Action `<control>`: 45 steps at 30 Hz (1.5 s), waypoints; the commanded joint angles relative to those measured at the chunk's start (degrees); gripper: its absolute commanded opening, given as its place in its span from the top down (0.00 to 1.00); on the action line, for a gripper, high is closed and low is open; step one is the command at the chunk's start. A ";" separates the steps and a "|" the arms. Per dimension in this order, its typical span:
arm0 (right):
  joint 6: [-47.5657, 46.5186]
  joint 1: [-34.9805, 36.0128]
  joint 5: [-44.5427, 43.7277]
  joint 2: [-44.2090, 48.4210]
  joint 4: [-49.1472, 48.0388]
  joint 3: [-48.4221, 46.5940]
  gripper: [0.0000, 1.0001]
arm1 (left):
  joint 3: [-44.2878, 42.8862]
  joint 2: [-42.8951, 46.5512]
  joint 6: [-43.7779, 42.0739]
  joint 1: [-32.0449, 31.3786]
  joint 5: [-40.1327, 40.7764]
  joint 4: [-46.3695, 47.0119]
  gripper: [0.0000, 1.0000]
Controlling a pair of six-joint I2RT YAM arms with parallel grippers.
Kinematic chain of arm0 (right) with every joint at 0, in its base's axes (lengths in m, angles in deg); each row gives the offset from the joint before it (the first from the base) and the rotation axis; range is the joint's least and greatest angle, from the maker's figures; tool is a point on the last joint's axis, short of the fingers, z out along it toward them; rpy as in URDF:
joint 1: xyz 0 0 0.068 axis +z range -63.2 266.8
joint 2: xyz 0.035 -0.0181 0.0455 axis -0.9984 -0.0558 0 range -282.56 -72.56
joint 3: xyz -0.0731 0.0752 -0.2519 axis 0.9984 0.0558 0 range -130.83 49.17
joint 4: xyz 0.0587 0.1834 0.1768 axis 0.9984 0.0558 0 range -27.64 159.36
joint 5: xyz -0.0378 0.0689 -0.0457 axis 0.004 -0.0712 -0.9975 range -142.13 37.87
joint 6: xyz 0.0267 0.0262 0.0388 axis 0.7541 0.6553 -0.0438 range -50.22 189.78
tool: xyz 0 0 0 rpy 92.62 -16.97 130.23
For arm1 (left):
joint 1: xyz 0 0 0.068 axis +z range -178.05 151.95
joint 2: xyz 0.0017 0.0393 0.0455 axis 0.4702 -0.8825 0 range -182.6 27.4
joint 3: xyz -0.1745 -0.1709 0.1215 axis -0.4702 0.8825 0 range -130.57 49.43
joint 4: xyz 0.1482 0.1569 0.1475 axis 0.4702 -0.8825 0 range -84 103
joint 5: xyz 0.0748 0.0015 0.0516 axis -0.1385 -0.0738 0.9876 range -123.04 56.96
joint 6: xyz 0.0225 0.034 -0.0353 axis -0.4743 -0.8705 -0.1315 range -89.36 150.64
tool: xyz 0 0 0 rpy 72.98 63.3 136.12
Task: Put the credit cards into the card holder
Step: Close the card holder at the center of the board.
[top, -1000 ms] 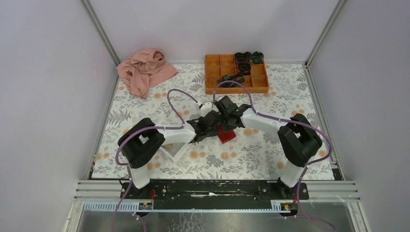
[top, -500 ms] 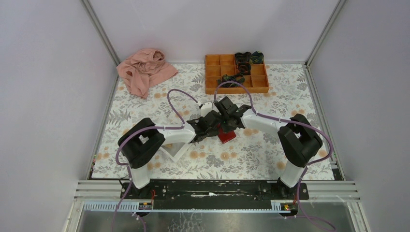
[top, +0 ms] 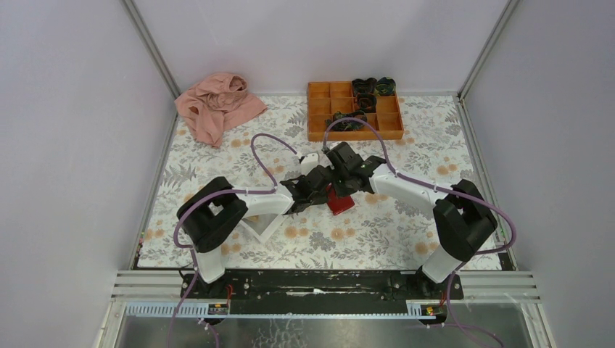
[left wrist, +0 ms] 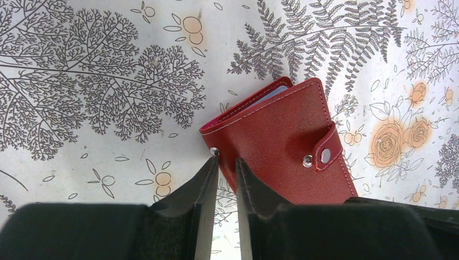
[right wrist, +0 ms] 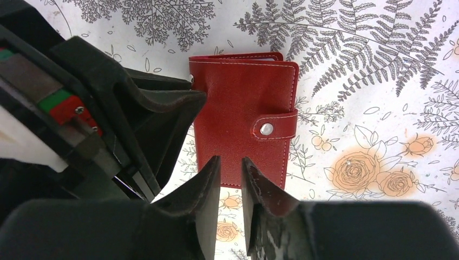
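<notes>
Card holder is lying unsnapped just ahead of R gripper, long axis pointing away from it. L gripper is sitting at its corner. Both are nearly closed, L pinching the holder's edge, R holding nothing.

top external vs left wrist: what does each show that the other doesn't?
Top external only: pink cloth, orange compartment box, white tray. Left wrist only: the snap tab unfastened over the card holder, and a pale edge peeking out at its far end. Both: the red card holder on the floral table, with the left hand at its corner.
</notes>
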 commanded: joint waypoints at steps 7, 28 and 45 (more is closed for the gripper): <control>-1.12 0.60 -3.22 0.20 1.58 -2.16 0.58 | 1.31 -0.22 -0.47 0.01 -0.63 2.91 0.74; -3.15 0.61 -9.88 -6.46 3.30 -6.57 0.59 | 5.43 3.16 -1.50 0.06 -2.76 8.26 0.71; -3.56 0.62 -10.26 -7.05 4.17 -4.98 0.65 | 5.34 2.89 -1.44 0.05 -2.88 8.23 0.71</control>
